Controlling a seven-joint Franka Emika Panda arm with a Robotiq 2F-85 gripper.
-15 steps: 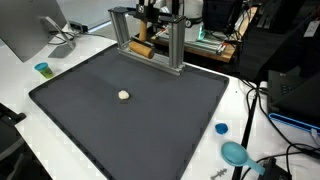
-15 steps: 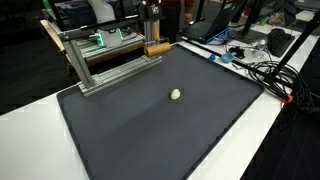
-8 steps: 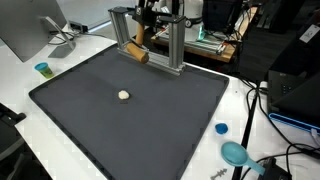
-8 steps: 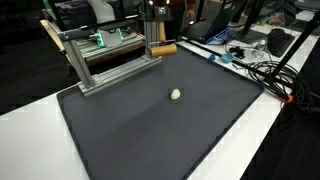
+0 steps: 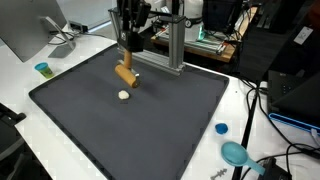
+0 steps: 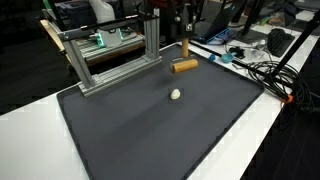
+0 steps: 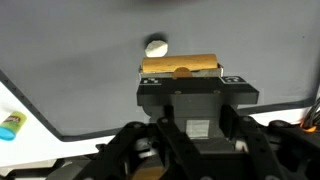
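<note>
My gripper (image 5: 127, 58) is shut on a brown wooden cylinder (image 5: 124, 74) and holds it above the dark grey mat (image 5: 150, 130). In both exterior views the cylinder (image 6: 184, 66) (image 6: 186, 52) hangs below the fingers. A small white ball (image 5: 124, 95) lies on the mat a short way in front of the cylinder, apart from it; it also shows in an exterior view (image 6: 175, 94). In the wrist view the cylinder (image 7: 180, 66) lies crosswise at the fingertips (image 7: 180, 76), with the ball (image 7: 156, 46) just beyond it.
A metal frame (image 5: 165, 45) stands at the mat's far edge (image 6: 110, 55). A teal cup (image 5: 43, 69), a blue cap (image 5: 221, 128) and a teal object (image 5: 235, 153) sit on the white table. Cables (image 6: 262, 72) lie beside the mat.
My gripper has moved away from the metal frame out over the mat and lower, carrying the wooden cylinder toward the white ball. The ball has not moved.
</note>
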